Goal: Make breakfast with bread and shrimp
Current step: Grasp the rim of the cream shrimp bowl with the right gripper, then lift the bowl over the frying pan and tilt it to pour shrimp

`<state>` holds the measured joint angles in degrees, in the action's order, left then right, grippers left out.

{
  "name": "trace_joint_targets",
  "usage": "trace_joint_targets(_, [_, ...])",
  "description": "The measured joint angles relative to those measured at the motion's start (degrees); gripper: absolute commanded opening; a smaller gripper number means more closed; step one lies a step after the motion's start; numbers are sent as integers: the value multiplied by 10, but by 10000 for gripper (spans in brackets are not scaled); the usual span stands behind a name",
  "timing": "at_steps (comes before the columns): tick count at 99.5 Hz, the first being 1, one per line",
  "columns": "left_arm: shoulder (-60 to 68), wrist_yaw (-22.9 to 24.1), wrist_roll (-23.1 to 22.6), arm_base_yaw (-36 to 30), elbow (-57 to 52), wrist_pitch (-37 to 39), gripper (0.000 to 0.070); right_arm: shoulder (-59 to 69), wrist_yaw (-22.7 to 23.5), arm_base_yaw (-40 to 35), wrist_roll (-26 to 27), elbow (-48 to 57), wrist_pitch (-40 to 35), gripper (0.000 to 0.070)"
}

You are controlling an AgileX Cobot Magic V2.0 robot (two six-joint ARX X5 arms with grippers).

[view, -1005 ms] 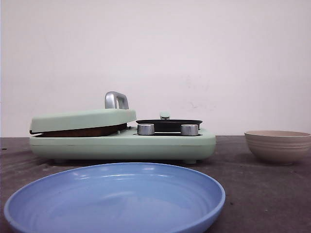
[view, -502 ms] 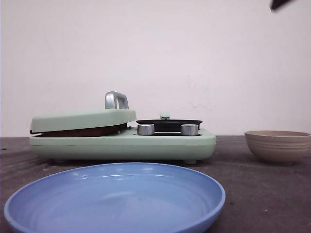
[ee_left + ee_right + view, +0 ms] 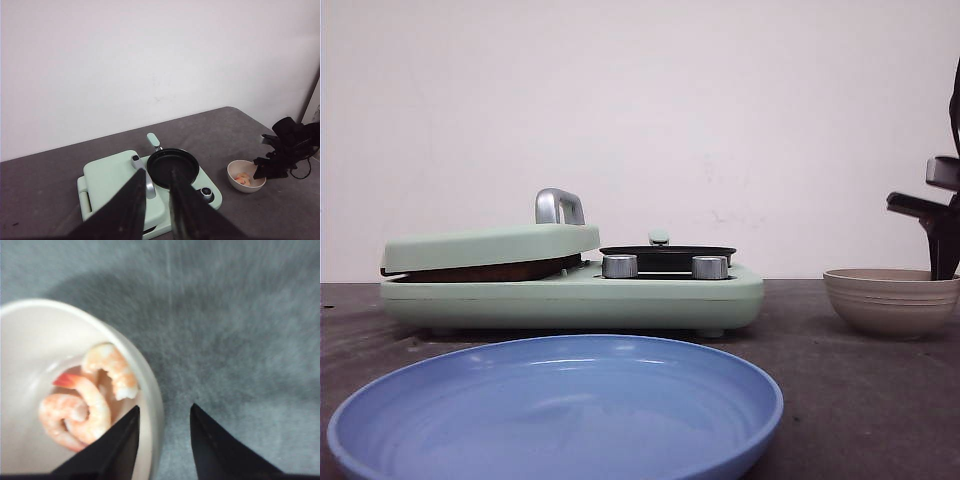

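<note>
Several curled orange-pink shrimp (image 3: 92, 402) lie in a beige bowl (image 3: 152, 405); they also show in the left wrist view (image 3: 243, 179). My right gripper (image 3: 165, 409) is open, one finger inside the bowl's rim and one outside it, just above the shrimp. In the front view it (image 3: 942, 262) dips at the bowl (image 3: 890, 300) at the far right. A brown bread edge (image 3: 490, 271) shows under the lid of the green breakfast maker (image 3: 570, 295); its white faces are hidden. My left gripper (image 3: 157, 172) is open and empty, high above the maker (image 3: 115, 180).
A black frying pan (image 3: 172, 167) sits on the maker's right side, behind two silver knobs (image 3: 620, 266). A silver handle (image 3: 558, 205) stands on the lid. A large blue plate (image 3: 560, 410) lies in front. The table's right edge is near the bowl.
My right gripper has come down from the upper right corner of the front view to the beige bowl. The maker, plate and bowl have not moved.
</note>
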<state>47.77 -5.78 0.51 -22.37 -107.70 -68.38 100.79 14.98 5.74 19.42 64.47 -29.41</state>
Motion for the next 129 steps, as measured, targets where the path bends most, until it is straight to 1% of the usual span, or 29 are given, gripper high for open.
trace_joint_targets(9, [0, 0, -2, 0, 0, 0, 0, 7, 0, 0, 7, 0, 3, 181])
trace_joint_targets(12, [0, 0, -2, 0, 0, 0, 0, 7, 0, 0, 9, 0, 6, 166])
trace_joint_targets(15, [0, 0, -2, 0, 0, 0, 0, 7, 0, 0, 12, 0, 12, 137])
trace_joint_targets(23, [0, 0, -4, 0, 0, 0, 0, 7, 16, 0, 21, 0, 33, 4])
trace_joint_targets(24, [0, 0, -4, 0, 0, 0, 0, 7, 19, 0, 22, 0, 35, 0])
trace_joint_targets(38, [0, 0, -6, 0, 0, 0, 0, 9, 77, 1, 34, 0, 64, 0])
trace_joint_targets(41, [0, 0, -6, 0, 0, 0, 0, 9, 83, 0, 35, 0, 70, 0])
trace_joint_targets(54, [0, 0, -6, 0, 0, 0, 0, 9, 89, 0, 36, 0, 79, 0])
trace_joint_targets(65, [0, 0, -6, 0, 0, 0, 0, 5, 89, -4, 36, 0, 103, 0])
trace_joint_targets(76, [0, 0, -6, 0, 0, 0, 0, -28, 85, -20, 36, -2, 160, 0])
trace_joint_targets(85, [0, 0, -6, 0, 0, 0, 0, -68, 85, -52, 37, 7, 220, 0])
trace_joint_targets(93, [0, 0, -6, 0, 0, 1, 0, -82, 85, -90, 37, 44, 239, 0])
trace_joint_targets(100, [0, 0, -6, 0, 0, 1, 0, -82, 70, -123, 36, 79, 243, 0])
trace_joint_targets(110, [1, 0, -6, 0, 0, 1, 0, -80, 26, -169, 26, 112, 238, 0])
trace_joint_targets(129, [1, 0, -6, 0, 0, 0, 0, -61, -53, -244, -38, 164, 263, 0])
